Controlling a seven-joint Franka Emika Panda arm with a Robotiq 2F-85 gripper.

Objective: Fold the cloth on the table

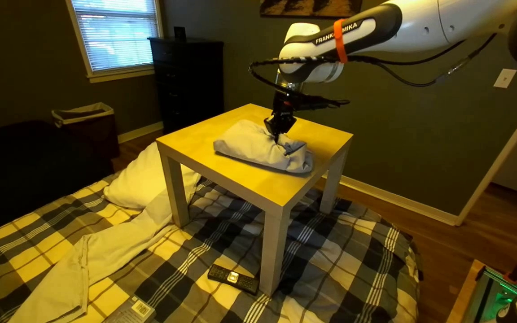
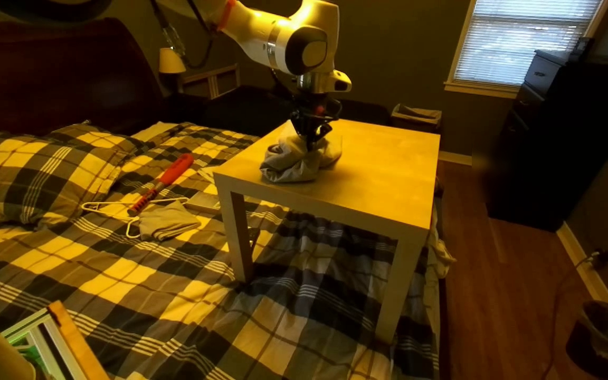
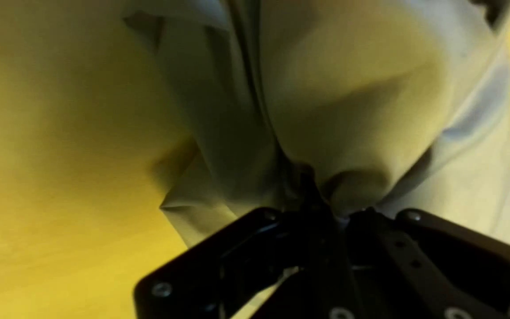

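We find the jaws pressed together on a pinch of the cloth [image 1: 247, 144], with the gripper [image 1: 276, 138] pointing down into its crumpled end. In the wrist view, we see folds gather right at the tips of the jaws (that patch is dark and soft, though several creases clearly run into it). The cloth lies on the bench [image 1: 191, 137]. In an exterior view, its smoother end rests between the middle of the top and the left corner, while its bunched end sits near the edge joining the front and right corners. We see the bench standing on a plaid blanket [image 1: 216, 237], with a remote [image 1: 222, 274] just beside the foot of its front corner and a white pillow [image 1: 139, 179] past the left corner. In an exterior view, a red stick [image 2: 176, 169] and a folded grey fabric [image 2: 168, 221] lie on the blanket, out past the left edge. We also see a dark dresser [image 1: 189, 85] beyond the back corner of the bench.
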